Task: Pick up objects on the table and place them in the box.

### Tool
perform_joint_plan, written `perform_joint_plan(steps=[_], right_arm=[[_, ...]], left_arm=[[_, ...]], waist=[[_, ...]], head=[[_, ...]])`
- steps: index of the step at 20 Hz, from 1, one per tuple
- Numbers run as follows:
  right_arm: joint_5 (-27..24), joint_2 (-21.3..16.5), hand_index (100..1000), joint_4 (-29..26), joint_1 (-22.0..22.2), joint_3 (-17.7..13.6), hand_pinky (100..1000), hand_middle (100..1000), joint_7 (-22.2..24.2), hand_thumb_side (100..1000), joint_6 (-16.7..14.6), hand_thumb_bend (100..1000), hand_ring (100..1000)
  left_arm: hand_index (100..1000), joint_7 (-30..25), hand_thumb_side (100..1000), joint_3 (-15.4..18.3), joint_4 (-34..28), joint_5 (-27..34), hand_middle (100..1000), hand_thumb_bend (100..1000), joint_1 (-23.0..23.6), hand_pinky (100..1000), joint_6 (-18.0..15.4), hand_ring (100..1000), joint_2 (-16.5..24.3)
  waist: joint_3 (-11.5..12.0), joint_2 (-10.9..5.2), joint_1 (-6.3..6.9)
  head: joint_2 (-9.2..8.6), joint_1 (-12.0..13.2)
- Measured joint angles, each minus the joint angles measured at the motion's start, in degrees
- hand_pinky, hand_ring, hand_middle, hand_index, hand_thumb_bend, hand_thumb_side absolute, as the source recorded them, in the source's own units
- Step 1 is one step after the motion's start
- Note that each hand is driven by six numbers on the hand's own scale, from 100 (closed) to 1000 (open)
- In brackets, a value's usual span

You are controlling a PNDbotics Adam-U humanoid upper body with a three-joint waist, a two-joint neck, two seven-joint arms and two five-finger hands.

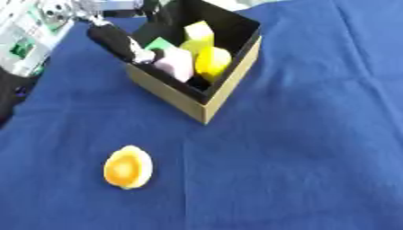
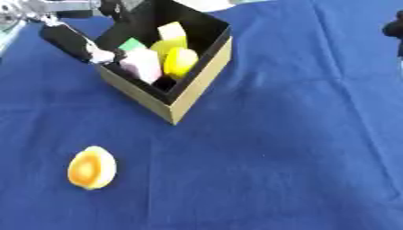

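The box (image 1: 206, 96) is set on the table (image 1: 315, 157), toward its far left, with one corner turned to the near side. Several things are held in it: a block (image 1: 200, 31) at the back, a round thing (image 1: 212, 62) before it, and a second block (image 1: 176, 64) at the near left wall. The left hand (image 1: 118, 42) is found at the box's left wall, touching that second block. An egg-shaped thing (image 1: 127, 167) lies on the table before the box, to its left and well apart from it.
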Motion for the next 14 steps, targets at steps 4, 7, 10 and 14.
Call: perform_joint_plan(steps=[4, 7, 10, 14], right_arm=[[0.0, 0.06, 774, 0.0, 0.21, -0.18, 835, 653, -0.1, 668, 0.07, 100, 739], [0.0, 0.08, 774, 0.0, 0.55, -0.41, 835, 653, -0.36, 667, 0.12, 100, 739], [0.0, 0.18, 774, 0.0, 0.57, -0.67, 835, 653, -0.53, 667, 0.1, 100, 738], [-0.1, 0.67, 774, 0.0, 0.55, -0.68, 835, 653, -0.57, 667, 0.15, 100, 738]], left_arm=[[865, 2.29, 462, -0.7, -9.63, 2.63, 772, 284, 3.3, 864, 5.03, 813, 4.85], [868, 2.52, 484, -1.53, -17.36, 6.73, 778, 286, 7.41, 865, 8.58, 818, 9.38], [877, 1.33, 489, -2.43, -25.72, 10.83, 794, 290, 11.13, 867, 12.05, 825, 13.61], [897, 0.69, 498, -3.47, -30.33, 13.57, 830, 302, 14.38, 875, 14.13, 844, 16.26]], waist=[[0.64, -0.61, -0.45], [1.13, -0.65, -0.61], [1.46, -0.84, -0.72], [1.78, -1.2, -1.19]], head=[[0.66, -1.27], [1.13, -1.99], [1.41, -2.41], [1.68, -2.79]])
